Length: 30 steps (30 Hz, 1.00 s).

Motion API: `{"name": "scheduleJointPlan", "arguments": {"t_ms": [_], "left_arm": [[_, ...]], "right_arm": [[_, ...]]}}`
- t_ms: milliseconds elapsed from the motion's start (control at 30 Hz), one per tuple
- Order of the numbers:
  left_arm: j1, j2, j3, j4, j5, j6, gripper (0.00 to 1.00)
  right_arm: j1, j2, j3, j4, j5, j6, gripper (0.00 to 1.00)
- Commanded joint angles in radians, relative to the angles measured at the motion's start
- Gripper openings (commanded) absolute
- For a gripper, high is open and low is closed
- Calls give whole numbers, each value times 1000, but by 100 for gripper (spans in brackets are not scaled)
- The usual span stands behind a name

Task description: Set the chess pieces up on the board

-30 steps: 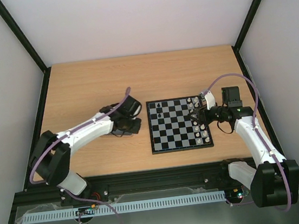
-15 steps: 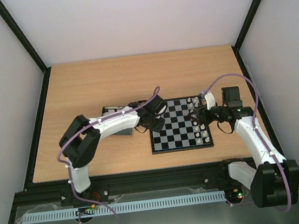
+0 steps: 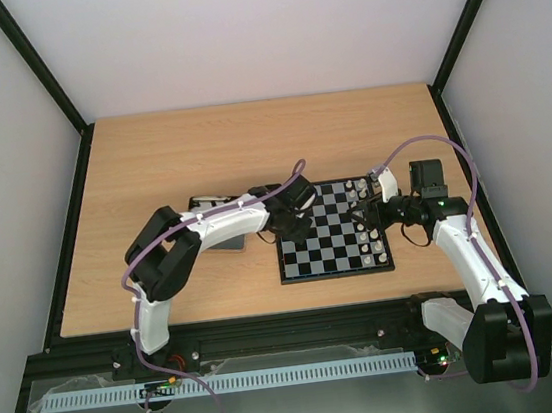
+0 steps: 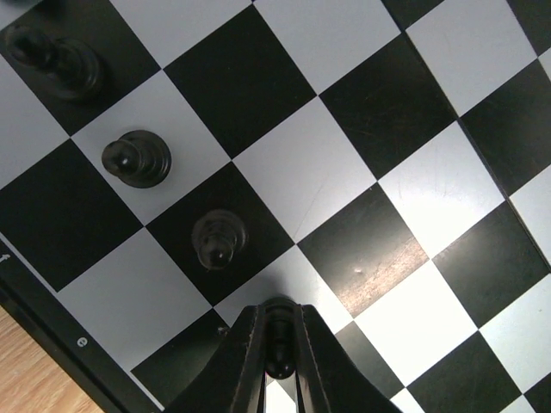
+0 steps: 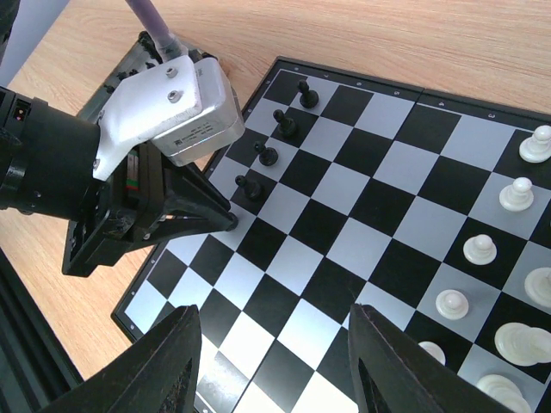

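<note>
The wooden table (image 3: 248, 139) carries the chequered board (image 3: 332, 252), with a grey tray (image 3: 226, 243) just beside its left edge, mostly hidden under the left arm, contents impossible to tell. The left claw (image 4: 277, 320) is over the board's left side, clamped on one small black piece (image 4: 277, 360). The right claw (image 5: 280, 370) hangs over the right side, fingers apart and empty. Four black pieces (image 5: 268, 155) stand in a line near the left edge; white pieces (image 5: 479, 249) line the right
</note>
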Motion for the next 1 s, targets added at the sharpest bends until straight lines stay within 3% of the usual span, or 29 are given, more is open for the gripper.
{"name": "scheduleJointPlan", "arguments": {"t_ms": [0, 233, 433, 967], "left_arm": [[-6, 27, 30, -19, -3, -11, 11], [-7, 41, 32, -25, 5, -7, 14], [-14, 45, 33, -27, 6, -7, 26], [-18, 13, 27, -53, -44, -23, 27]], "right_arm": [[6, -13, -9, -6, -7, -9, 48], [6, -13, -10, -7, -7, -9, 48], [6, -14, -11, -7, -7, -9, 48], [6, -17, -11, -7, -9, -9, 48]]}}
